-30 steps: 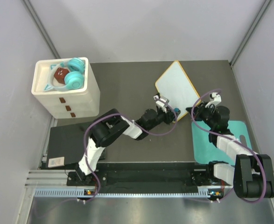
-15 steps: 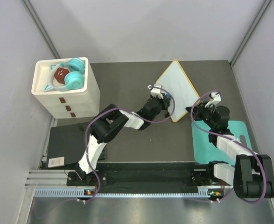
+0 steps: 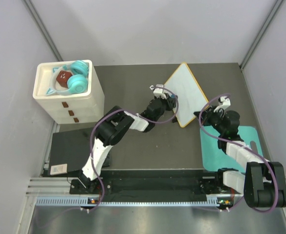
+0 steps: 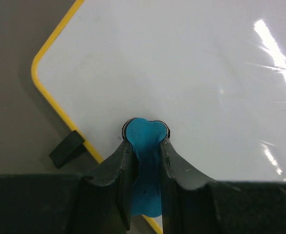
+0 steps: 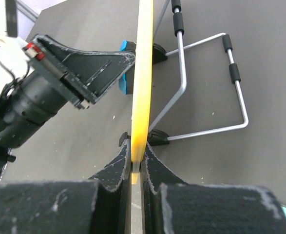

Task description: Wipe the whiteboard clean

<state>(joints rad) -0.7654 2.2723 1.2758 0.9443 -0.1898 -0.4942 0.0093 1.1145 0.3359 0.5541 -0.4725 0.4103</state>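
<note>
The whiteboard [image 3: 186, 92] stands tilted at the back of the table, white and free of marks, with a yellow frame. My left gripper [image 3: 168, 100] is shut on a blue eraser [image 4: 145, 138] and presses it against the board face near the lower left corner [image 4: 35, 73]; a black clip [image 4: 66, 148] sits on that edge. My right gripper [image 3: 211, 113] is shut on the board's yellow edge [image 5: 143, 73], seen edge-on between its fingers [image 5: 118, 168]. The left gripper [image 5: 84, 73] and the eraser [image 5: 125, 80] also show in the right wrist view.
A wire stand [image 5: 206, 87] props the board from behind. A teal mat [image 3: 230, 146] lies under my right arm. A white drawer box [image 3: 69, 92] holding teal headphones stands at the back left. A black pad [image 3: 67, 151] lies at the near left.
My left gripper has slid the eraser up and to the left across the board, from its lower edge toward the left corner. The right gripper has held still.
</note>
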